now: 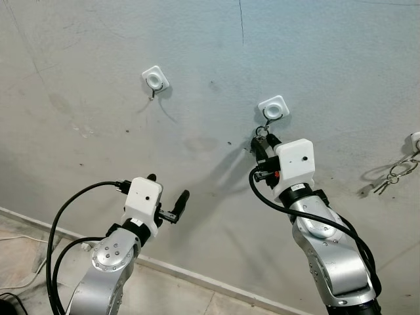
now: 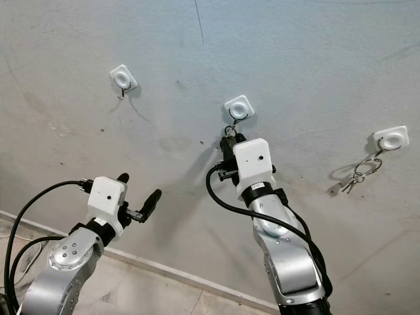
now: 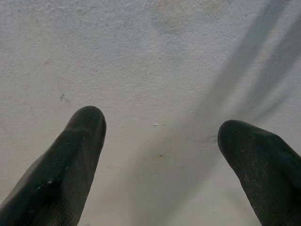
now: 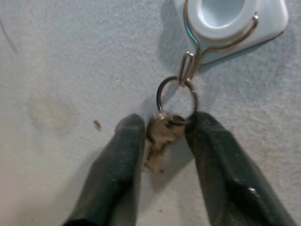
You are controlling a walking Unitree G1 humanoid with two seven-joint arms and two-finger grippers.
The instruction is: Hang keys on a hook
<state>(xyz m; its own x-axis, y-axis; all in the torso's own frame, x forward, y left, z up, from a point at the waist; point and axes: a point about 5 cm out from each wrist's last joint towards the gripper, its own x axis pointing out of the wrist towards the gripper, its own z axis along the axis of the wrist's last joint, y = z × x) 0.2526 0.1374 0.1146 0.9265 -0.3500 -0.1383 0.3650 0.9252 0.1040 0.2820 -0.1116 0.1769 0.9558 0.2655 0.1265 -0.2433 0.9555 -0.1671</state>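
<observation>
The middle white wall hook [image 1: 273,107] carries a metal key ring [image 4: 176,96] on its wire loop. A small bunch of keys [image 4: 162,134] hangs from the ring and looks blurred. My right gripper [image 4: 164,125] is raised right under this hook, fingers narrowly open on either side of the keys, close to them. My left gripper [image 1: 168,186] is lower and to the left, open, pointing at bare wall with nothing between its fingers [image 3: 80,141].
Another white hook [image 1: 155,79] sits bare at the upper left of the grey wall. A third hook [image 2: 392,138] at the far right holds a second set of keys [image 2: 359,174]. A skirting line [image 1: 197,279] runs along the wall's base.
</observation>
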